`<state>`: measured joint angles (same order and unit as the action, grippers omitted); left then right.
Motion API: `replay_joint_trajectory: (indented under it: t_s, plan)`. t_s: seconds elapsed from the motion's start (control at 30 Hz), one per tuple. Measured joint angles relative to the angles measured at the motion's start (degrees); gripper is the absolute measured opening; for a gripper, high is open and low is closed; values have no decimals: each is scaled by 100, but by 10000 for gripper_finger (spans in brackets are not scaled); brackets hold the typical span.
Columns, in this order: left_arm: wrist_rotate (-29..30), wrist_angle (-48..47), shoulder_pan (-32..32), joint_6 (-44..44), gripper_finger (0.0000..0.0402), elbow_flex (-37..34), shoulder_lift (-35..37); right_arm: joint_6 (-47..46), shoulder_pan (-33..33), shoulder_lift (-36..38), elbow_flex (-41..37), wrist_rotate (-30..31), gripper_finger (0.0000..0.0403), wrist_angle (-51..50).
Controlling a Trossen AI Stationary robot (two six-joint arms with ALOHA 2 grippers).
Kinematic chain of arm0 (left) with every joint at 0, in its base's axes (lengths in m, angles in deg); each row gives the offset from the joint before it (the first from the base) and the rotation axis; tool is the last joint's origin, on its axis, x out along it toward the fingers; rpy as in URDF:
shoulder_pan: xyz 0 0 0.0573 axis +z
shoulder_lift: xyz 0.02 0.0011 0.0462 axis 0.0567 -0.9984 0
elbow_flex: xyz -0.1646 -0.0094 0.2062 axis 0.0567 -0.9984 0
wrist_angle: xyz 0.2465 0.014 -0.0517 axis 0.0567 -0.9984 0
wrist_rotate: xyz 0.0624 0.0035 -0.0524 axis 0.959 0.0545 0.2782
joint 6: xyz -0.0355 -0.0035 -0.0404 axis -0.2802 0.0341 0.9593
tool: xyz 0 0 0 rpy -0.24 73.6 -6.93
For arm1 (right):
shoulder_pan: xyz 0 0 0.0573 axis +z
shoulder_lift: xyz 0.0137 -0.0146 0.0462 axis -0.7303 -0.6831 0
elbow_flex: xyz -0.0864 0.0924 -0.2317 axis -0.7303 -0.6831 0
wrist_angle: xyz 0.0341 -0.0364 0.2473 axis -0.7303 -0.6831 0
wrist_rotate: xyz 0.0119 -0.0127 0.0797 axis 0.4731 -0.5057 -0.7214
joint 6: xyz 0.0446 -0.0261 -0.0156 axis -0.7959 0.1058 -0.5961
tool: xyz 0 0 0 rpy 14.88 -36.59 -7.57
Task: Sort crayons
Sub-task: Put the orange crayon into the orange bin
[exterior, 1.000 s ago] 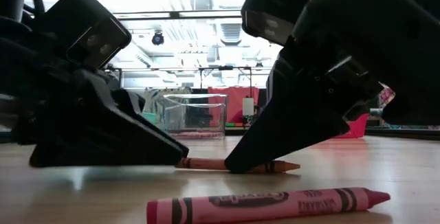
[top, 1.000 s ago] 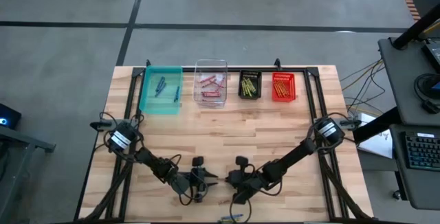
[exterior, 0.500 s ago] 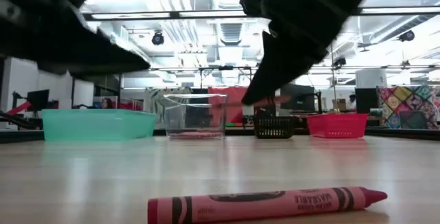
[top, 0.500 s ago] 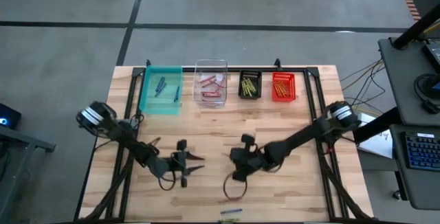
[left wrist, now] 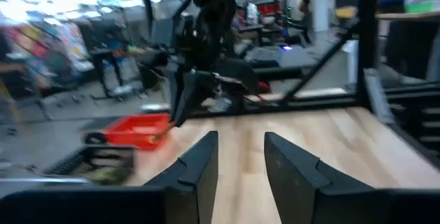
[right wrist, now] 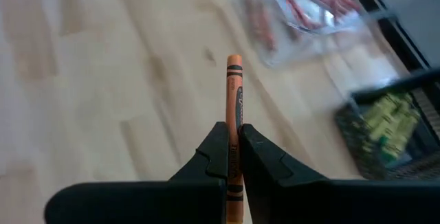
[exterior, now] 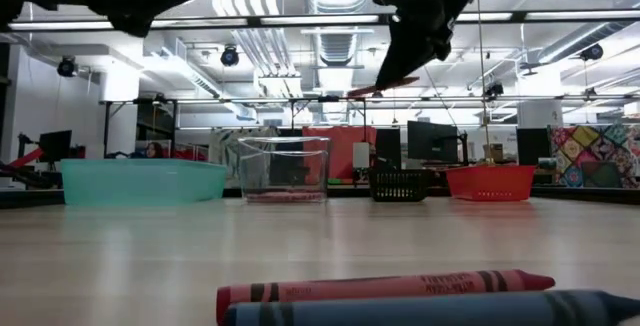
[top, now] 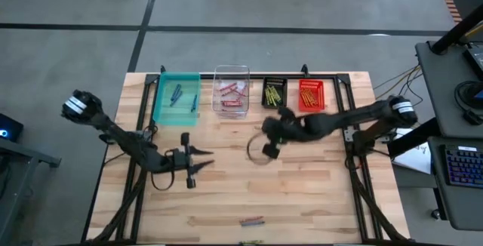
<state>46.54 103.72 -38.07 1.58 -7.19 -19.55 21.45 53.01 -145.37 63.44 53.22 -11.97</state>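
Note:
My right gripper [top: 269, 146] hangs high over the middle of the table, shut on an orange crayon [right wrist: 234, 90]. In the low view the crayon [exterior: 385, 88] sticks out below the gripper [exterior: 392, 74], far above the wood. My left gripper [top: 200, 163] hovers over the table's left half, pointing level toward the right, open with nothing between its fingers [left wrist: 206, 162]. A red crayon [exterior: 385, 288] and a blue crayon [exterior: 430, 309] lie flat on the table near its front edge [top: 253, 220]. My right gripper pinches the orange crayon between its two fingers, on the paper wrapper around its middle [right wrist: 234, 119]. The crayon runs along the fingers and about half of it sticks out past their tips. The fingers slant down toward the left. The crayon is lifted clear, nearly level.
Along the far edge stand a teal bin [top: 177, 99] with blue crayons, a clear bin [top: 231, 91] with red ones, a black bin [top: 274, 93] with yellow ones and a red bin [top: 311, 95] with orange ones. Bare wood lies between bins and grippers.
My right gripper has risen from the table near the front edge with the orange crayon and swung toward the far edge, nearer the bins. My left gripper has lifted off the wood and drawn back toward the left and far side, tipping up to level.

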Motion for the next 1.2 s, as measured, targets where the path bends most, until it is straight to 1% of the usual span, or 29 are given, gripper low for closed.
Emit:
replay_joint_trajectory:
  t_s: [0.07,0.17,0.23,0.33,0.4,0.57,0.7,0.8,0.93,1.03,1.2]
  plan:
    - [7,-71,167,-264,98,-49,269,87,-412,173,0,-316,12,-210]
    - [-1,-488,436,-552,92,-54,633,334,-1044,324,0,-734,12,-458]
    - [-5,-813,624,-598,89,-54,838,535,-1447,373,0,-1041,12,-568]
    - [-15,-1235,830,-561,85,-58,1081,598,-2031,431,5,-1495,12,-835]
    - [-20,-1412,910,-484,83,-60,1193,533,-2386,446,70,-1606,12,-1165]
    - [-30,-1492,945,-446,79,-60,1356,-254,-3099,439,361,-1621,12,-2470]
    - [-32,-1490,945,-451,79,-60,1402,-570,-3611,439,356,-1661,12,-3053]
    - [-32,-1489,943,-451,79,-60,1404,-649,-3929,399,289,-1598,12,-3156]
    - [-32,-1488,943,-343,79,-60,1393,-723,-4199,286,216,-1178,12,-3149]
    - [-32,-1486,943,-252,79,-60,1393,-770,-4312,251,179,-799,12,-3099]
    - [-32,-1485,943,-37,79,-60,1393,-803,-4452,247,65,-570,12,-2995]
